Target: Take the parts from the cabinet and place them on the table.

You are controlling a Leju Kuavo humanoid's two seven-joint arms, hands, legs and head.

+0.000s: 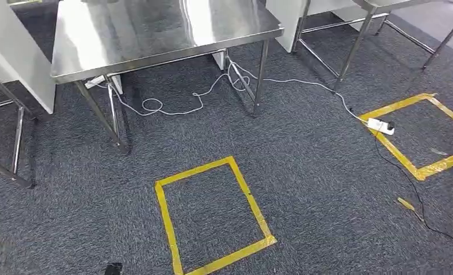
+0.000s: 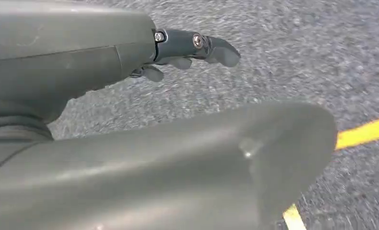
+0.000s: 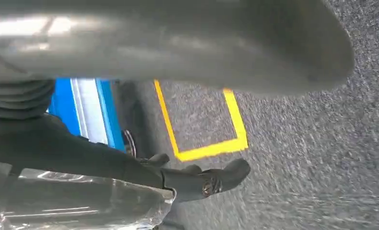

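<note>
Nothing is gripped in the right hand (image 3: 197, 179), with the steel bench (image 1: 155, 34) beyond the yellow floor square (image 1: 213, 215), while the left hand (image 2: 187, 50) hangs with fingers apart, holding nothing.

I look down on grey carpet (image 1: 316, 172) with a yellow tape rectangle (image 1: 213, 215) ahead of me and another (image 1: 419, 134) to my right. A white cable (image 1: 213, 91) loops toward a power strip (image 1: 381, 125).

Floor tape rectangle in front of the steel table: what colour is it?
Yellow. The tape rectangle on the grey carpet shows best in the head view.
</note>
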